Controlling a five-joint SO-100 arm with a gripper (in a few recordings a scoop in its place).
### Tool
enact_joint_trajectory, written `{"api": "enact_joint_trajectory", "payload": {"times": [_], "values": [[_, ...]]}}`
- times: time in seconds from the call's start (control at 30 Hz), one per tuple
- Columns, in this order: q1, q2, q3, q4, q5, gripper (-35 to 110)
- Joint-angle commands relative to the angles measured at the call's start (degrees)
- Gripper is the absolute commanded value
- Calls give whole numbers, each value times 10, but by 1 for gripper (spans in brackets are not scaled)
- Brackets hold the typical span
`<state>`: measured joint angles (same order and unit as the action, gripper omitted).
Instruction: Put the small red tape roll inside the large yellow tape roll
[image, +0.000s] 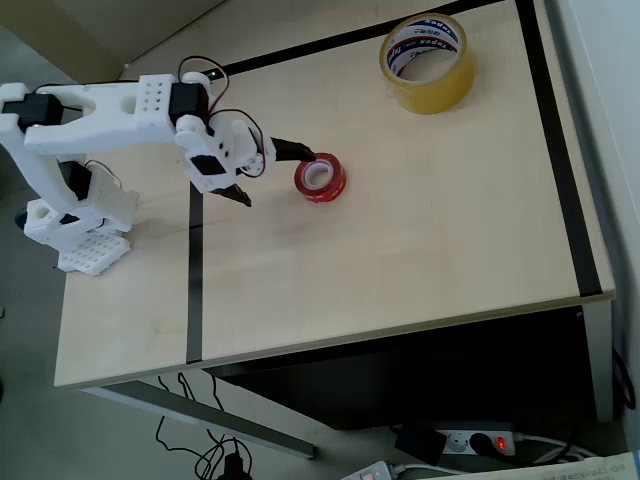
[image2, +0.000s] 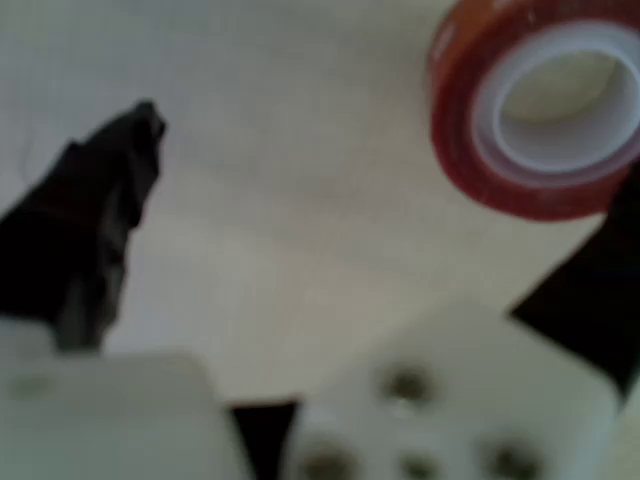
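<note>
In the overhead view the white arm reached in from nine o'clock across the light wooden table (image: 420, 240), and its gripper (image: 272, 175) sat with its two black fingers spread wide apart, holding nothing. One finger (image: 292, 150) pointed toward three o'clock and its tip touched, or very nearly touched, the small red tape roll (image: 320, 177) at the roll's ten o'clock edge; the other finger ended well short of the roll, toward its eight o'clock. The roll lay flat on the table, white core up, near the table's middle. The large yellow tape roll (image: 428, 62) lay flat well apart from it, toward one o'clock near the table's far edge. In the blurred wrist view the small red tape roll (image2: 540, 110) sat at one o'clock, beside the right-hand finger (image2: 595, 300).
</note>
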<state>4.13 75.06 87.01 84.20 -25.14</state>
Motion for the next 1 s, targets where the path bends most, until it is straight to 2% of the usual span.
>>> {"api": "enact_joint_trajectory", "payload": {"times": [0.0, 0.43, 0.6, 0.73, 0.97], "values": [[-5, -6, -59, 3, -15, 48], [-10, -46, -89, 10, -14, 44], [-1, -45, -87, 14, -11, 37], [8, -43, -79, 15, -11, 37], [13, -55, -25, -49, -11, 36]]}}
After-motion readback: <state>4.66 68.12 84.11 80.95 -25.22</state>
